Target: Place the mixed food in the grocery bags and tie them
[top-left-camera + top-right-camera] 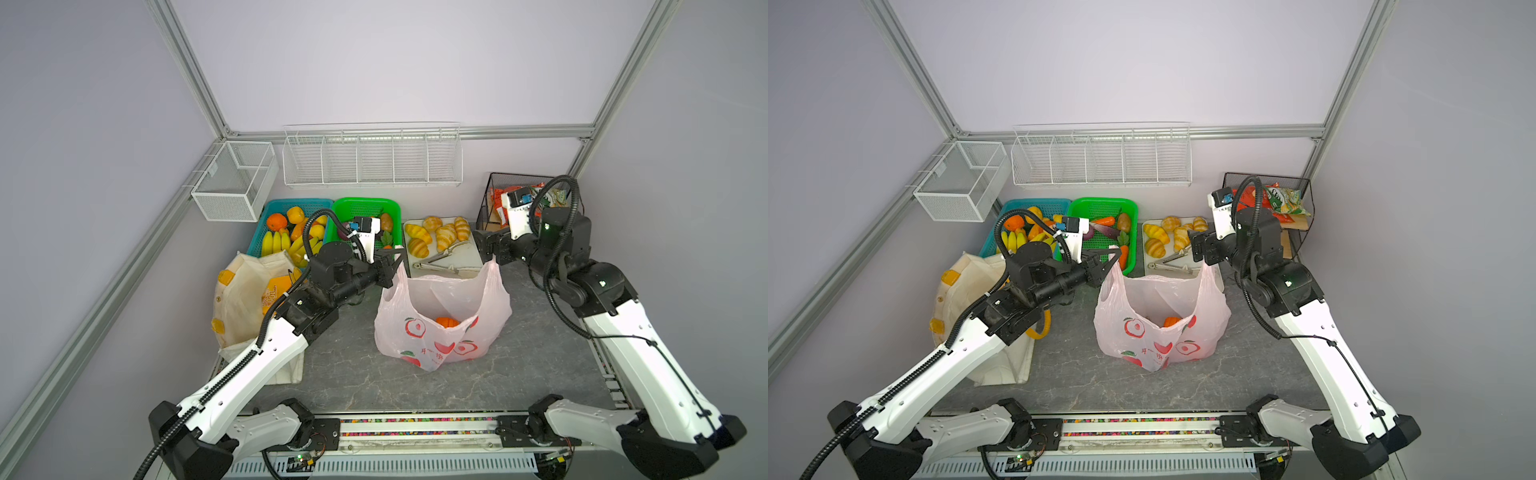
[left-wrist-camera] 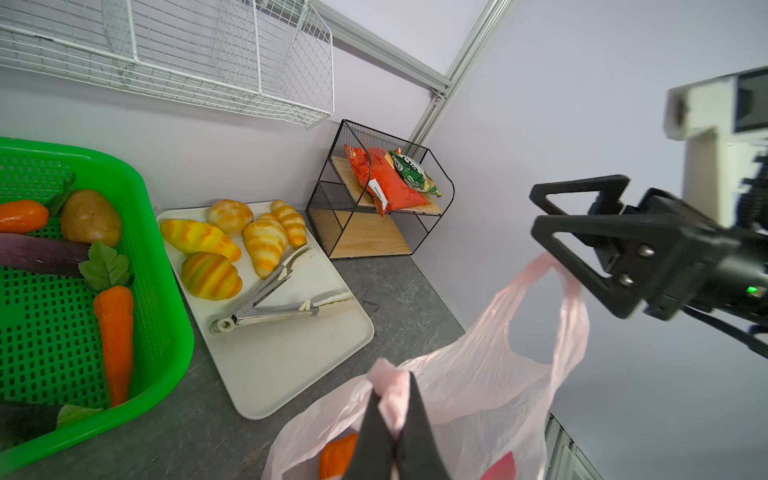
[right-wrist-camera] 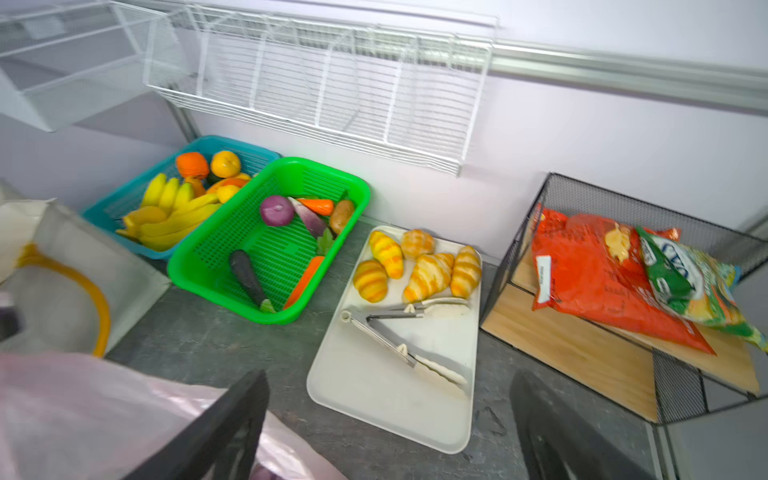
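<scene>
The pink grocery bag (image 1: 440,316) (image 1: 1158,307) stands open mid-table with an orange pumpkin (image 1: 447,322) (image 2: 338,455) inside. My left gripper (image 1: 399,253) (image 2: 395,386) is shut on the bag's left handle and holds it up. My right gripper (image 1: 488,249) (image 3: 386,382) is open beside the upright right handle (image 2: 552,266), which touches one finger. The cream canvas tote (image 1: 243,299) (image 3: 54,266) slumps at the left under my left arm. Snack packets (image 1: 548,195) (image 3: 598,270) lie in the black mesh rack. A purple onion (image 3: 276,210) and an eggplant (image 3: 247,272) sit in the green basket (image 3: 266,316).
The blue basket (image 1: 291,203) holds bananas and oranges. A white tray (image 3: 390,407) behind the bag carries croissants and metal tongs (image 3: 399,336). Carrots and a potato share the green basket. White wire racks (image 1: 370,158) hang on the back wall.
</scene>
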Controlling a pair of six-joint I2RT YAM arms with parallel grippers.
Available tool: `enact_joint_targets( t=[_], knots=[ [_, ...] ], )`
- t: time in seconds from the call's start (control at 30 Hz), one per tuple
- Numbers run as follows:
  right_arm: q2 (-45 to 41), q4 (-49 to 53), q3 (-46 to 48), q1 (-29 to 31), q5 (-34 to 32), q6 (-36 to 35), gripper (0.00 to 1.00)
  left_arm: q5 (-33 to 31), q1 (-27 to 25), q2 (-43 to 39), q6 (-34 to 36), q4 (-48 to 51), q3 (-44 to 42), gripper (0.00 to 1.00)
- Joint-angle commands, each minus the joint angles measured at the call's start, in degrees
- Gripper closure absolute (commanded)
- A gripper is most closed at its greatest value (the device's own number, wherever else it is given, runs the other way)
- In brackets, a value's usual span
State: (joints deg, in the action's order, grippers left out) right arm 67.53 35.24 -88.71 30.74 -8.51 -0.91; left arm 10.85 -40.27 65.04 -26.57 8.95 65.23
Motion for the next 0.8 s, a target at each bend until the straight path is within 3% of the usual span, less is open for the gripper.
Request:
enact_joint_targets(
  t=[0.0,0.27,0.47,0.67,0.77],
  knots=[
    [-1.40,1.30,-1.85,4.38,0.84,-3.94,0.04,-1.35,0.19,0.31,-1.07,1.69,1.25,1.00],
    [-1.25,-0.11,-1.44,14.22,8.37,-7.28,0.03,-2.75,0.19,0.69,-1.36,3.21,1.89,1.00],
    [-3.65,4.12,6.32,14.04,4.55,-7.03,0.02,-4.51,0.28,0.32,-0.51,4.41,1.83,1.00],
    [-12.20,5.57,11.90,13.85,21.46,-4.13,0.04,-4.62,0.37,0.70,-0.37,4.55,1.92,1.00],
    [-14.96,4.71,12.93,13.87,26.51,-1.89,0.04,-4.61,0.37,0.77,-0.20,4.47,2.01,1.00]
  ],
)
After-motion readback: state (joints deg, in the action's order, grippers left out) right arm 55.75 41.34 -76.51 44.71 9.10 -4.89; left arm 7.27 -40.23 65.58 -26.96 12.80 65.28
